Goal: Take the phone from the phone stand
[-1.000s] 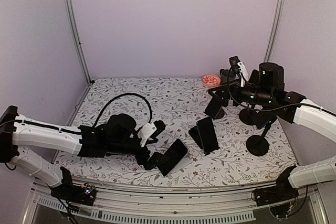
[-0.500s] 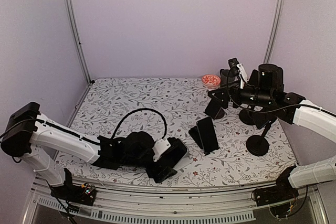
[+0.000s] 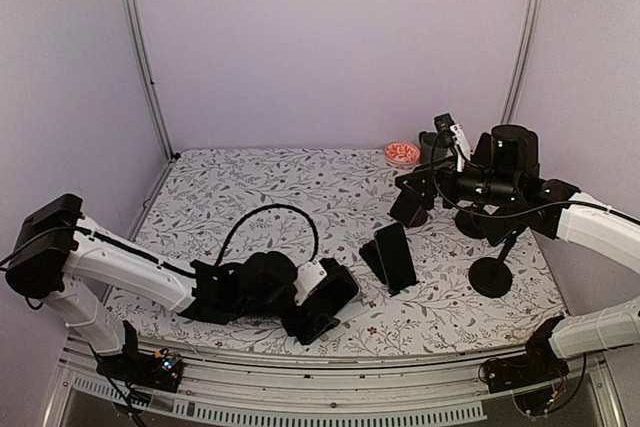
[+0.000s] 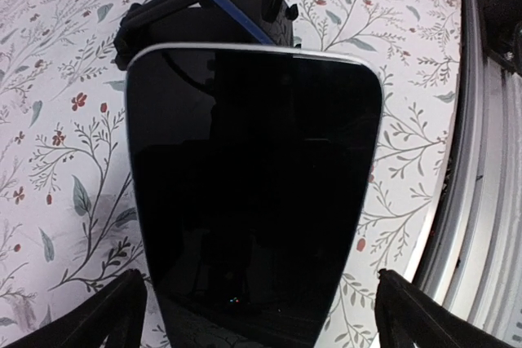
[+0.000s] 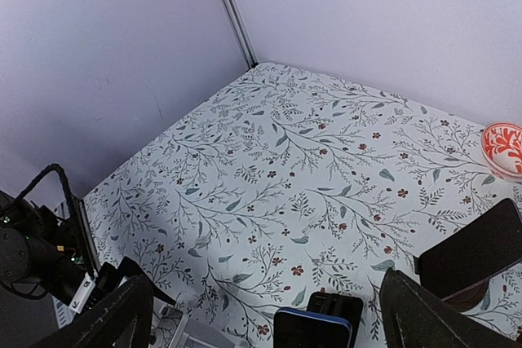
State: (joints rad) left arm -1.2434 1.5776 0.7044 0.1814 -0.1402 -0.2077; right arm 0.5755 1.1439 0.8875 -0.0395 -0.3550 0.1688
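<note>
Squarely between the spread fingers of the left gripper sits the phone, dark screen up and tilted, a second phone and its black stand showing just behind its top edge; it is near the front edge of the flowered bench; the fingers flank its lower end, contact unclear; the second phone leans on its own stand mid-bench; the right gripper, jaws wide and holding nothing, hangs well apart at the far right, near a small red bowl
</note>
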